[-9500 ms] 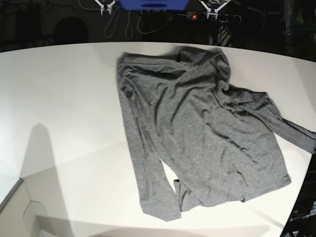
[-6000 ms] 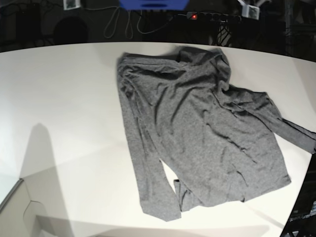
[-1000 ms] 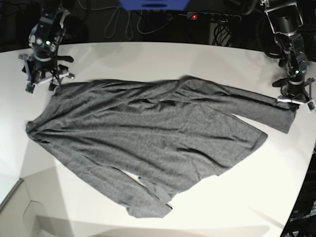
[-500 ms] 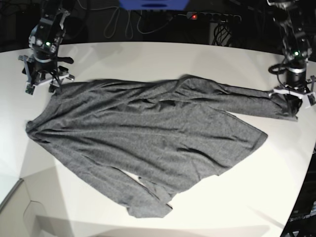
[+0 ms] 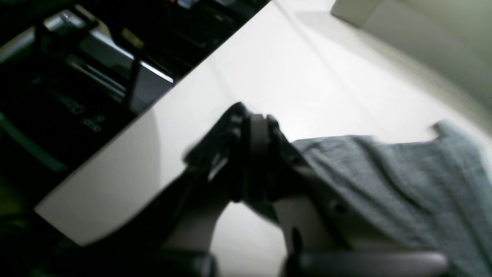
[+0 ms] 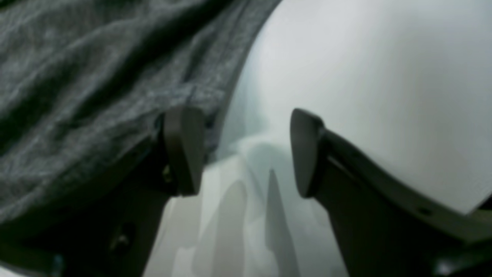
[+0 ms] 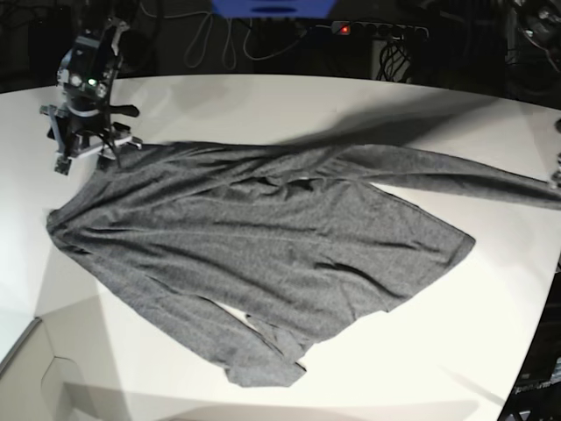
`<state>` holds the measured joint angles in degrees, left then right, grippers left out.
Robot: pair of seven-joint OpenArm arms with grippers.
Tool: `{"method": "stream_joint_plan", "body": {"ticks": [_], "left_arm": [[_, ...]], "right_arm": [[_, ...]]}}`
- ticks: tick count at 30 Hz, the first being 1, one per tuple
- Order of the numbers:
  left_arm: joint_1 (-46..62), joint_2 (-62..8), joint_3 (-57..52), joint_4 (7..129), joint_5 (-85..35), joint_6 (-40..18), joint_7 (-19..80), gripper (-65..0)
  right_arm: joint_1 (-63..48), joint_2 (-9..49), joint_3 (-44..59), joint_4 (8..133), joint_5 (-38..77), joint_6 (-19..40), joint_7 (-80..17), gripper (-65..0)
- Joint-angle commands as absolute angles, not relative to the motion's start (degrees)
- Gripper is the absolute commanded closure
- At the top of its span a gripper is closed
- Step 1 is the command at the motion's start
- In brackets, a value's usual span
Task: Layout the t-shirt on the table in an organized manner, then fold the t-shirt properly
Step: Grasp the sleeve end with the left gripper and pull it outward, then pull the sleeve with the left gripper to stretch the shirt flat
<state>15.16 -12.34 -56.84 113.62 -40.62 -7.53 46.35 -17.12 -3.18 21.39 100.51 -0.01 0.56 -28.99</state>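
Observation:
The dark-grey t-shirt (image 7: 263, 237) lies spread crosswise on the white table (image 7: 263, 96). One long sleeve (image 7: 491, 182) is stretched out to the right border of the base view. In the left wrist view my left gripper (image 5: 253, 154) is shut on the end of that sleeve (image 5: 403, 181), close to the table's edge (image 5: 127, 154). In the base view this gripper is cut off at the right border. My right gripper (image 7: 88, 147) stands at the shirt's far-left corner. Its fingers (image 6: 182, 150) are open with bare table (image 6: 365, 77) between them, and the left one hovers above the shirt's edge (image 6: 96, 77).
Beyond the table's far edge are cables, a blue object (image 7: 272, 7) and a power strip with a red light (image 7: 344, 29). Dark metal framing (image 5: 115, 57) lies past the edge near my left gripper. A pale box edge (image 7: 26, 368) shows at the bottom left.
My left gripper has pulled the sleeve further right, drawing it out straight and nearly leaving the base view. The right gripper has shifted slightly right and stays open.

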Motion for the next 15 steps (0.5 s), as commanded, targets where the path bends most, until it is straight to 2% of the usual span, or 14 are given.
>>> {"method": "stream_joint_plan", "body": {"ticks": [1, 8, 15], "left_arm": [[14.20, -13.23, -58.24, 114.42, -41.36, -7.52, 46.64, -0.2], [12.70, -11.82, -58.95, 110.46, -39.69, -7.52, 48.92, -0.2], [7.52, -12.00, -58.95, 98.77, -39.60, -7.16, 49.01, -0.2]], "right_arm": [[-16.84, -2.86, 21.58, 101.41, 0.04, 0.13, -27.74, -36.3], [-16.92, -2.86, 19.38, 101.41, 0.04, 0.13, -27.74, -36.3], [-17.27, -2.68, 17.10, 101.41, 0.04, 0.13, -27.74, -36.3]]}}
